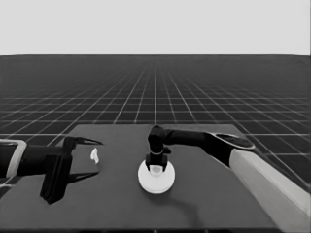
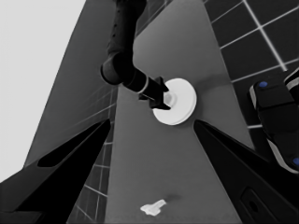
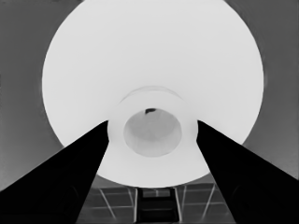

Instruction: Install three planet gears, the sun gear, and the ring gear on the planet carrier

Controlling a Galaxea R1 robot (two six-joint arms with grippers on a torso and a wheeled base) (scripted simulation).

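One white disc, the larger round part [image 1: 155, 183], lies at the middle of the table; it also shows in the left wrist view [image 2: 184, 100] and fills the right wrist view [image 3: 149, 51]. No gears and no smaller round part show. My right gripper [image 1: 155, 167] hangs straight over the disc's middle. Its fingers press both sides of a raised white collar [image 3: 152, 161] with a round hole. My left gripper [image 1: 96, 159] waits open over the table's left end. The thin white piece [image 1: 95, 156] lies loose by its fingers.
The right arm [image 1: 262, 177] stretches in from the lower right corner, and farther off in the left wrist view it is the arm [image 2: 119, 51] over the table. Dark machinery with blue lights [image 2: 275, 116] stands past the table's edge. The thin white piece [image 2: 153, 207] lies between the left fingers.
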